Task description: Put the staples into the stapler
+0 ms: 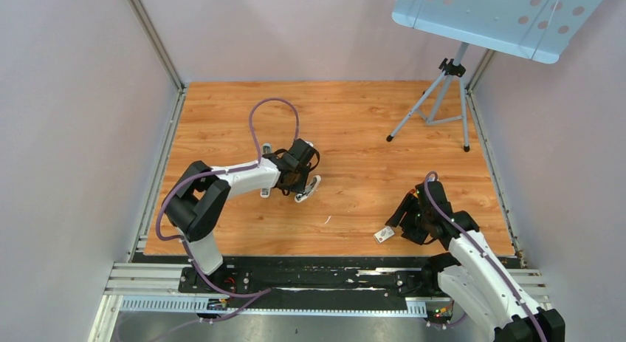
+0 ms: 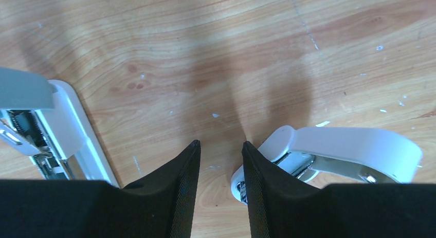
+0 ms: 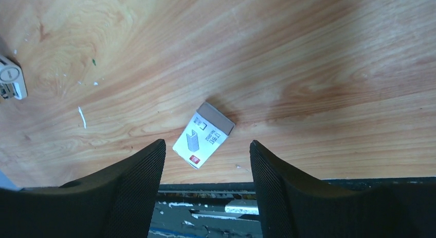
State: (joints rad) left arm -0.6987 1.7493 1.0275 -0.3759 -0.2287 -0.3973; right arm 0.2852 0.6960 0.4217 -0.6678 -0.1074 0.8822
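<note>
2 empty claws — left claw barely parted beside the stapler, right claw wide above the white box.

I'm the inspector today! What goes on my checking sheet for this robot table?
Surface: wooden table, scattered white flecks.
Job's things: stapler lying open, parts either side of the left gripper; loose staples not seen.
Staple box: small, white, with red mark, near the front edge.
Grippers: left narrowly open, empty; right gripper wide open, box before it.
Cables: purple cable loops above the left gripper; another behind the right.
Surroundings: tripod with perforated panel, plain walls.
</note>
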